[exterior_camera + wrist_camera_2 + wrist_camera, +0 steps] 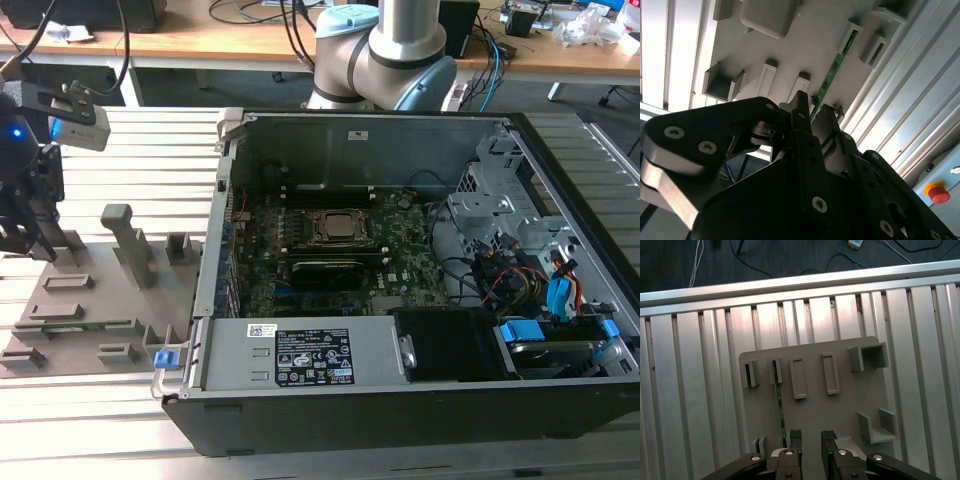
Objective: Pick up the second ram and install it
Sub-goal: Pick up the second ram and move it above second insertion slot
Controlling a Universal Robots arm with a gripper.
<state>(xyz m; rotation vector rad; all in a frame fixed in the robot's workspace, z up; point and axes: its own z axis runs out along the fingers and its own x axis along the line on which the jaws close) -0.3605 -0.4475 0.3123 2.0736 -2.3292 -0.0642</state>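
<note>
Step in hand: pick-up, nothing gripped yet. My gripper [811, 436] hangs spread over the tray [855, 405]. The ram [780, 410] stands on edge in the tray's slots, just beside one finger [795, 440]. Judgement: the grasp calls for centring the jaws astride the stick.

Spread gripper [813, 106], seemingly close to second ram [830, 80], grey fixture [805, 50]

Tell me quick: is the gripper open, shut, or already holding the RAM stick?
Gripper: open, holding nothing; its fingers are apart close beside the second ram, which sits in the grey holder plate.
</note>
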